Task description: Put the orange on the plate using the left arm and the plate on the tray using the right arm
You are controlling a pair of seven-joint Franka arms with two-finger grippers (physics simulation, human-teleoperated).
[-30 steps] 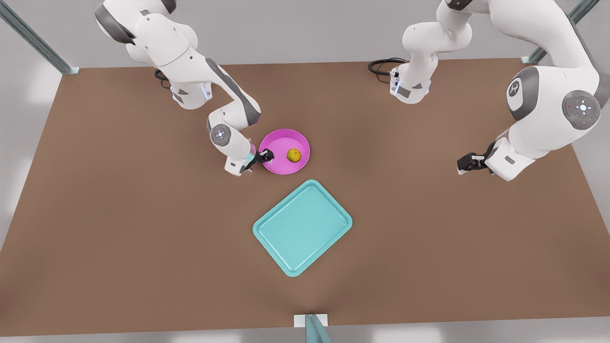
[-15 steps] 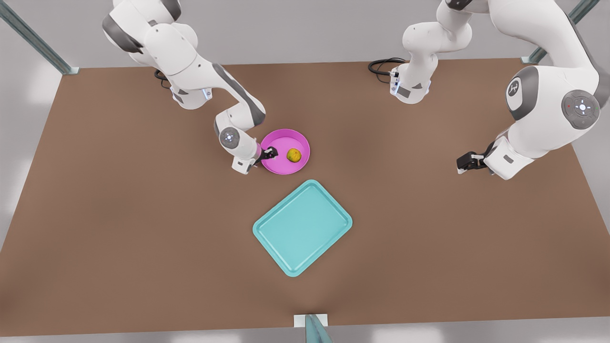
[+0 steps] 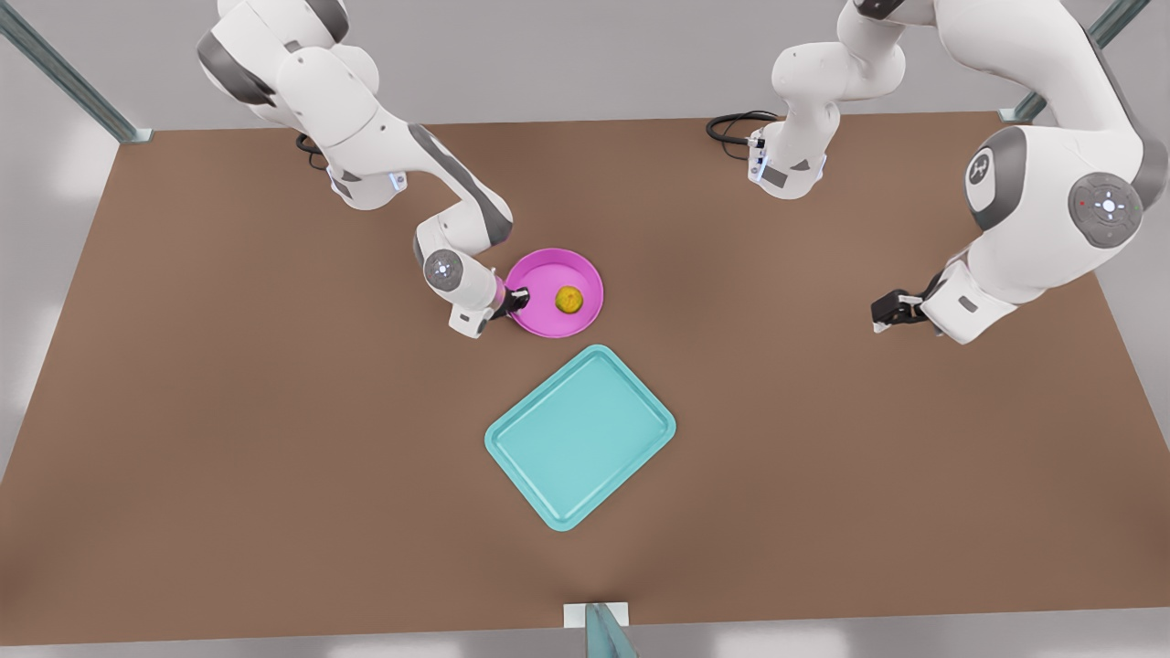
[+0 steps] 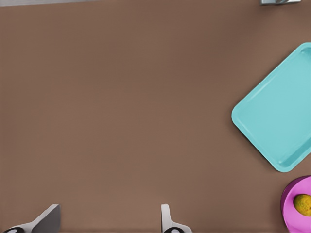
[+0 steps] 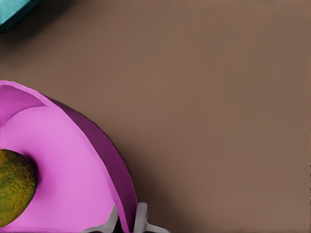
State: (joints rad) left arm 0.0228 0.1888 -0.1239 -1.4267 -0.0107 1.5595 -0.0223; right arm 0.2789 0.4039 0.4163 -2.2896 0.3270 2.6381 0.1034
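The pink plate (image 3: 539,274) sits on the brown table with the orange (image 3: 569,298) lying inside it. My right gripper (image 3: 515,300) is at the plate's rim on the front view's left side. In the right wrist view its fingers (image 5: 142,217) pinch the plate's (image 5: 73,165) wall, with the orange (image 5: 12,189) close by. The teal tray (image 3: 580,437) lies just in front of the plate. My left gripper (image 3: 879,313) waits far off at the front view's right, open and holding nothing. The left wrist view shows its spread fingers (image 4: 167,222), the tray (image 4: 279,111) and the plate (image 4: 290,203) with the orange (image 4: 303,204).
Black cables (image 3: 731,128) lie by the arm base at the back. A post and bracket (image 3: 599,621) stand at the table's front edge. Bare brown tabletop (image 3: 274,457) surrounds the tray on all sides.
The right gripper has closed in on the plate's rim, and plate and orange have shifted slightly toward the front view's right. The left arm has drifted a little leftward.
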